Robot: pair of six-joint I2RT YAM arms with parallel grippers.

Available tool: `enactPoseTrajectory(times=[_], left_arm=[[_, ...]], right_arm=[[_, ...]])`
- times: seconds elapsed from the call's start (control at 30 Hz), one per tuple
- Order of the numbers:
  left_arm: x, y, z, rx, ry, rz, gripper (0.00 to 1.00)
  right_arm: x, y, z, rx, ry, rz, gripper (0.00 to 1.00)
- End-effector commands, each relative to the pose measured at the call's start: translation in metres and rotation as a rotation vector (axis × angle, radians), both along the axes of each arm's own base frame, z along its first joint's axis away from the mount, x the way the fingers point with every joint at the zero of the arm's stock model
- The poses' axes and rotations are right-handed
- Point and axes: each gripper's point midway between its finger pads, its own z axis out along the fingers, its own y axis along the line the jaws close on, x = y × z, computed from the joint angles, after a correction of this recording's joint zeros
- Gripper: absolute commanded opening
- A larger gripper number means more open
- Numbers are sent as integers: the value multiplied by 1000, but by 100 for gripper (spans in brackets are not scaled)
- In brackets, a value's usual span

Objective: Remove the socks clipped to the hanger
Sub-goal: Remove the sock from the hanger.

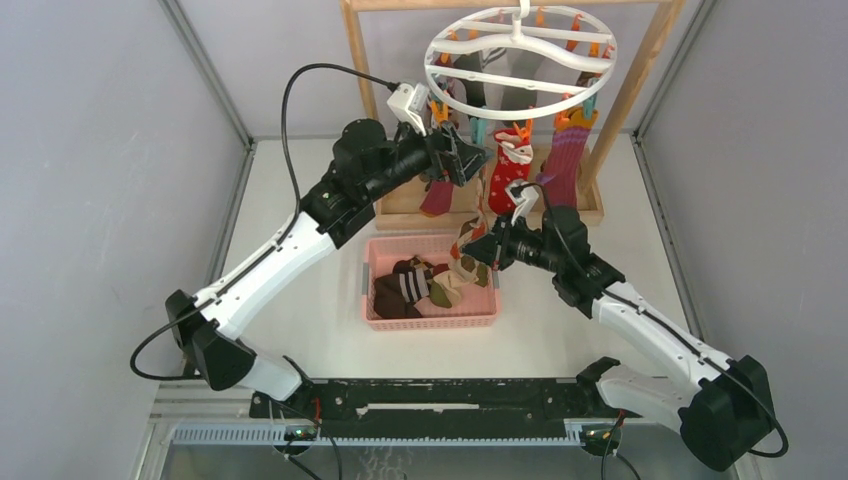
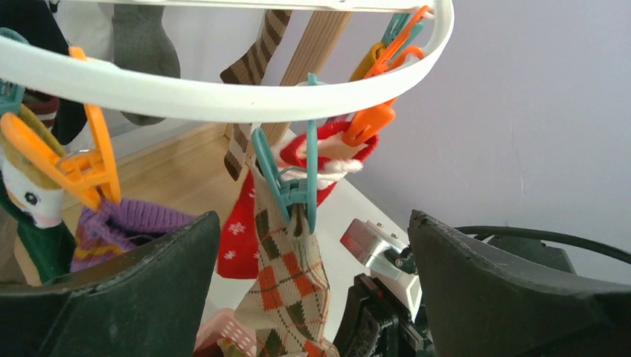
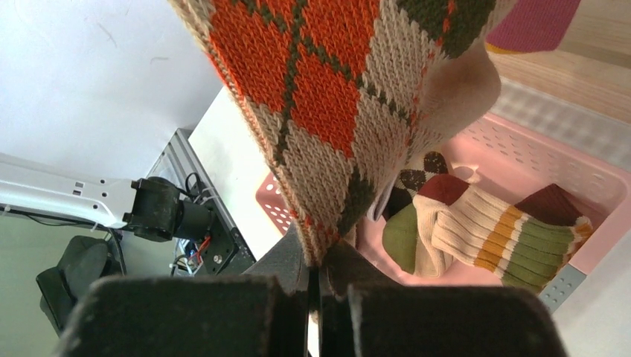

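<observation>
Right claw (image 3: 316, 277) is clamping shut on the lower end of the argyle sock (image 3: 327, 97). The sock is hanging from a teal clip (image 2: 286, 182) on the white hanger (image 2: 223, 100). Left claw (image 2: 314, 227) is sitting wide open and holding nothing, with that clip lined up between its fingers, just under the rim. I'm reading this as the unclipping step: left needs to be squeezing the clip open while right is tugging the sock down toward the pink basket (image 1: 432, 322) underneath.
</observation>
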Motion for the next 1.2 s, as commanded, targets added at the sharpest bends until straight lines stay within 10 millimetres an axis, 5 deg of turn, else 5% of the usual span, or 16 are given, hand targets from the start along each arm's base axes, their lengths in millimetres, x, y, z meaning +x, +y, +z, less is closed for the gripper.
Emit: enactPoseTrajectory(times=[0.0, 0.23, 0.77, 1.17], left_arm=[[-1, -3, 48, -58, -148, -18, 100], [9, -9, 49, -48, -170, 0, 98], [22, -18, 47, -43, -170, -12, 58], [24, -17, 57, -63, -183, 0, 56]], right_arm=[[5, 5, 15, 34, -60, 2, 0], [6, 5, 13, 30, -57, 4, 0], [6, 4, 6, 12, -51, 2, 0], [5, 3, 2, 9, -46, 2, 0]])
